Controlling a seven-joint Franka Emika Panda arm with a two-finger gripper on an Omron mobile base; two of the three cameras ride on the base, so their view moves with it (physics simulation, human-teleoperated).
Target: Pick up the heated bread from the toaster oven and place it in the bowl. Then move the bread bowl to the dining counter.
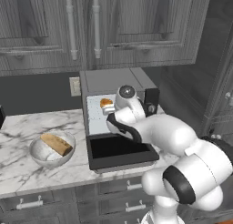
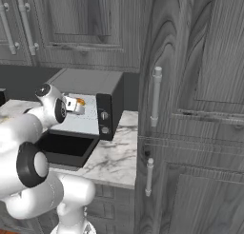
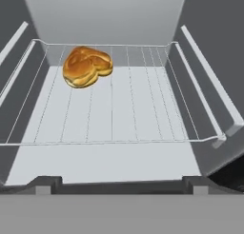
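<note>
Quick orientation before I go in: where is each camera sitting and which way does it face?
Left base view: behind the arm's left, facing the toaster oven and bowl; the white arm rises lower right.
Right base view: behind the arm's right, facing the oven's knob side and tall cabinets; arm lower left.
Hand view: at the oven mouth, looking in at the heated bread on the wire rack; open fingers below.
All three views share the oven and bread.

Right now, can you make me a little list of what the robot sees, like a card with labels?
bread: small golden heated bread lying on the wire rack, toward the back
oven: toaster oven on the marble worktop, door dropped open
bowl: bowl left of the oven, a tan baguette piece inside
gripper: gripper open, at the oven's mouth, holding nothing
</note>
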